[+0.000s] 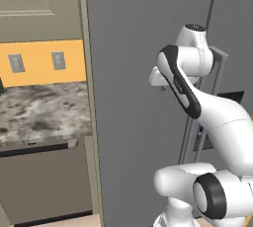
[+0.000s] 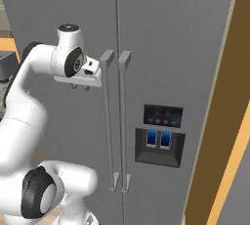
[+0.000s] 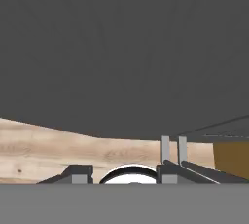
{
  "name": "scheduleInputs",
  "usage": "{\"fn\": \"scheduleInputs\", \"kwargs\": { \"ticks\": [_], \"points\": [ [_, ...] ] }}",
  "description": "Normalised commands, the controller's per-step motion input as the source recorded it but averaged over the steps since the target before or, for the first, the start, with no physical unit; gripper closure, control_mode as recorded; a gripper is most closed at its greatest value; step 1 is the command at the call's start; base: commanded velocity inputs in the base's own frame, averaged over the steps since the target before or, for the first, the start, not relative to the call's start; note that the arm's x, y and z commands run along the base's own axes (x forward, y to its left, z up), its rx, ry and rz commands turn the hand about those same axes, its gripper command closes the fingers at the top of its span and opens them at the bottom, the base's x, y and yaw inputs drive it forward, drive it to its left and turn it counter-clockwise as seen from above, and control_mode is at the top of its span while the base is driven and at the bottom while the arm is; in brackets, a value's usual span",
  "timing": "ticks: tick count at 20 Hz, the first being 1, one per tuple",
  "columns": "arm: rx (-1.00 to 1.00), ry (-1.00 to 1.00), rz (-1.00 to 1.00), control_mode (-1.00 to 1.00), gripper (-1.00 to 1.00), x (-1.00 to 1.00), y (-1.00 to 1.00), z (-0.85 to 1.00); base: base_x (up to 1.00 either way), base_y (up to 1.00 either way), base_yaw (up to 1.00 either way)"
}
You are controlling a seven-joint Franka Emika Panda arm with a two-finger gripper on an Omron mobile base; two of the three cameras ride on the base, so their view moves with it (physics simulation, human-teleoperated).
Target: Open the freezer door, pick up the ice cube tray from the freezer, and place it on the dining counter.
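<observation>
The freezer [image 2: 161, 48] stood shut, a tall grey metal cabinet with two doors meeting at a centre seam. The freezer door [image 2: 73, 136] was the left panel in the right base view, and its long vertical bar handle [image 2: 106, 121] ran beside the seam, parallel to the twin handle [image 2: 123, 121] of the right door. On the right door sat a dark dispenser [image 2: 160, 141] with blue lit controls.

The arm reached up with its hand level with the top bracket of the left handle. The gripper [image 2: 93, 70] lay just beside that bracket, close against the door face; whether it touched the bar could not be told. In the hand view the fingers [image 3: 78, 173] showed as two dark tips apart from each other with a gap between them, nothing seen clamped there; whether they were open or closing on the handle could not be told. That view looked along the grey door down to pale wooden floor [image 3: 48, 150].

Left of the freezer, a marble table [image 1: 42, 107] topped beige cabinets under an orange wall [image 1: 42, 63] with two outlets.
</observation>
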Motion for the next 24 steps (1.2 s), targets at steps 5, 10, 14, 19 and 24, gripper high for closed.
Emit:
{"fn": "scheduleInputs", "kwargs": {
  "ticks": [5, 10, 14, 19, 24],
  "points": [
    [0.00, 0.00, 0.00, -1.00, -1.00, -0.31, 0.02, 0.00, 0.00, 0.00, 0.00],
    [0.00, 0.00, 0.00, -1.00, -1.00, -0.72, 0.00, 0.00, 0.00, 0.00, 0.00],
    [0.00, -0.03, -0.02, -1.00, -1.00, -0.64, -0.03, 0.00, 0.00, 0.00, 0.00],
    [0.00, 0.00, 0.00, -1.00, -1.00, -0.49, -0.12, -0.02, 0.00, 0.00, 0.00],
    [-0.01, 0.00, 0.00, -1.00, -1.00, -0.39, -0.14, -0.03, 0.00, 0.00, 0.00]
  ]
}}
